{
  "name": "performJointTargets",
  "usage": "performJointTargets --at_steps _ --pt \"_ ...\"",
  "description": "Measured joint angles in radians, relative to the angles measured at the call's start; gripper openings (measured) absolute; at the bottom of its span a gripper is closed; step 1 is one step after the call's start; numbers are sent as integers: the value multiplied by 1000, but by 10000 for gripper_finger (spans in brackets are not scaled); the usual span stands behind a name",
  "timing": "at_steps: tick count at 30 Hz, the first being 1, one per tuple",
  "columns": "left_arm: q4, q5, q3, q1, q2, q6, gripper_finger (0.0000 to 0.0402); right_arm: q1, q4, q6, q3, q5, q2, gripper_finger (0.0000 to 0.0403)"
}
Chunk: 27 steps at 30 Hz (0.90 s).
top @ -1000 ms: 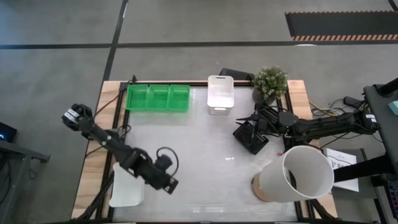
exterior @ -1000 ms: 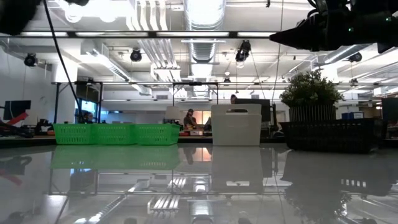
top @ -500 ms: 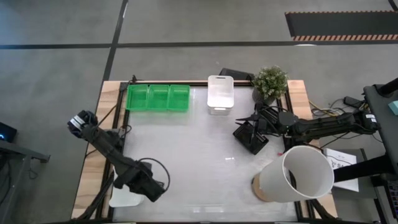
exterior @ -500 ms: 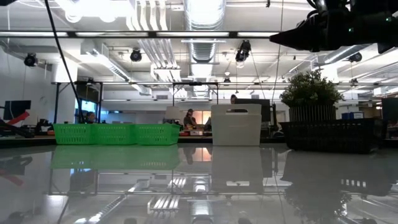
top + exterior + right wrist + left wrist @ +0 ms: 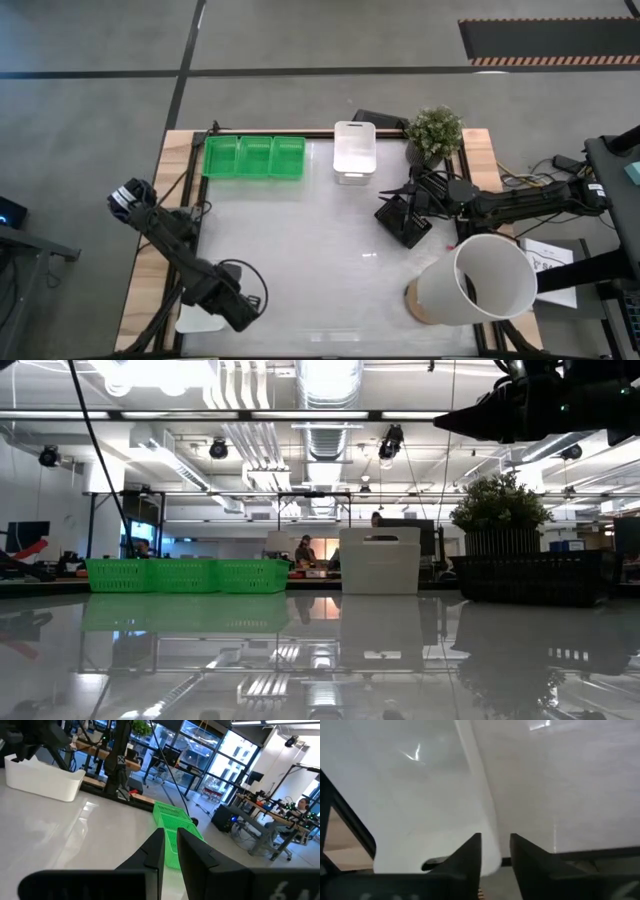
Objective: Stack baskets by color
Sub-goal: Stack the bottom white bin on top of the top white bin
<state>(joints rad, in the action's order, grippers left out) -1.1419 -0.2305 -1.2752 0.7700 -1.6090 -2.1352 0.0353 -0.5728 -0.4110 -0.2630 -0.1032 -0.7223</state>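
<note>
Three green baskets stand side by side at the far left, bottoms on the table. A white basket stands at the far middle. A black basket sits at the right, below my right gripper. That gripper hangs level, high above the table, its fingers a narrow gap apart with nothing between them. A second white basket lies at the near left corner. My left gripper is open and points down over its right wall. My left gripper comes from above, one finger over the inside of the white basket and one outside its wall, near a corner. The basket rests on the table. I cannot tell whether either finger touches the wall.
A large white cylinder stands upright at the near right. A potted plant stands at the far right corner, behind the black basket. The table's middle is bare. A black frame rail runs along the left edge.
My left gripper has gone toward the table's near left corner, from beside the white basket to over its right wall. It has tipped downward and rolled on the way. My right arm has kept still.
</note>
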Motion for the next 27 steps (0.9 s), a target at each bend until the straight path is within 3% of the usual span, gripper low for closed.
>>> performJointTargets --at_steps 5,11,16,23,27 --pt "17 0 52 4 -1 -5 133 0 10 7 0 0 0 43" --pt "71 0 105 4 -1 -5 136 0 21 28 0 1 0 43" --pt "93 0 124 4 -10 8 102 0 27 33 0 3 0 43" --pt "94 2 124 2 -11 28 12 0 42 37 0 3 0 43" --pt "93 4 124 2 -11 62 3 0 45 37 0 2 0 43"
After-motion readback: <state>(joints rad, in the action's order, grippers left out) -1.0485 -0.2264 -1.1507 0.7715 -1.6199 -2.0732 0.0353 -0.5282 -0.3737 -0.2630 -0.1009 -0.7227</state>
